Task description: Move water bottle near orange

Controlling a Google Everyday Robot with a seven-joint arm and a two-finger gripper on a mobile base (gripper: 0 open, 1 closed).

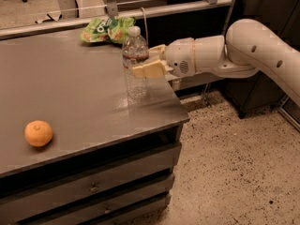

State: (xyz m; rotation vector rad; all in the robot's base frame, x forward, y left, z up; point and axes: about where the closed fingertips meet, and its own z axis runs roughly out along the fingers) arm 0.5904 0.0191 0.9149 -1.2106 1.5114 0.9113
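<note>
- Speckled tan flooring lies to the right of a grey bench point(70, 88), which has shut drawers point(93, 186) in its front.
- The hand point(142, 61) is closed around the water bottle point(135, 78). One tan finger point(146, 70) crosses the front of the bottle at the height of its label band, and the other shows behind it.
- The bottle stands upright near the right edge of the bench with its white cap on. Whether its base rests on the top or is just clear of it cannot be told.
- The white arm point(234, 55) comes in from the right, its forearm about level above the bench's right edge, with the hand pointing left.
- The orange point(38, 133) sits on the bench near the front left, well apart from the bottle.
- A green snack bag point(107, 29) lies at the back edge of the bench, behind the bottle.
</note>
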